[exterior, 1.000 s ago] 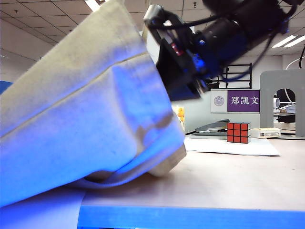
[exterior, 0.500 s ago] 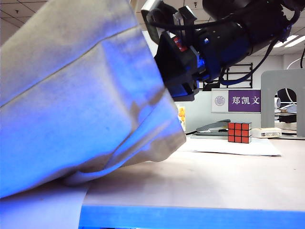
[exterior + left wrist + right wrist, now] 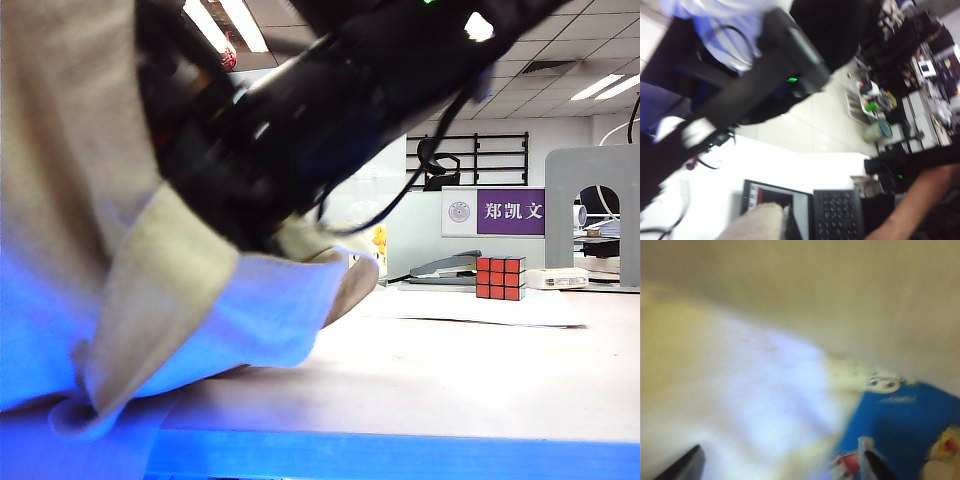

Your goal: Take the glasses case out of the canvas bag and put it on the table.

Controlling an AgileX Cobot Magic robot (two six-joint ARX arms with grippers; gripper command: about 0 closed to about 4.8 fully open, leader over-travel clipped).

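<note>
The beige canvas bag (image 3: 90, 230) fills the left of the exterior view, its mouth held up above the table (image 3: 450, 380). My right arm (image 3: 330, 110) reaches across into that mouth. Inside the bag, my right gripper (image 3: 780, 467) is open, its dark fingertips (image 3: 687, 465) far apart over pale cloth. The blue glasses case (image 3: 900, 425), with white-and-red figures, lies beside the other fingertip and is not gripped. In the left wrist view a fold of the bag's cloth (image 3: 760, 225) sits at my left gripper's jaws. A dark left fingertip shows beside it, and the gripper is shut on that cloth.
A red Rubik's cube (image 3: 500, 277) and a grey stapler (image 3: 447, 268) stand at the back right on white paper sheets (image 3: 480, 308). The table's blue front edge (image 3: 400, 455) runs along the bottom. The left wrist view looks out at a floor and a keyboard (image 3: 837, 215).
My right arm has swung left and gone from beside the bag into its mouth. The bag's upper part has been pulled up and left, and its cloth now folds around the arm.
</note>
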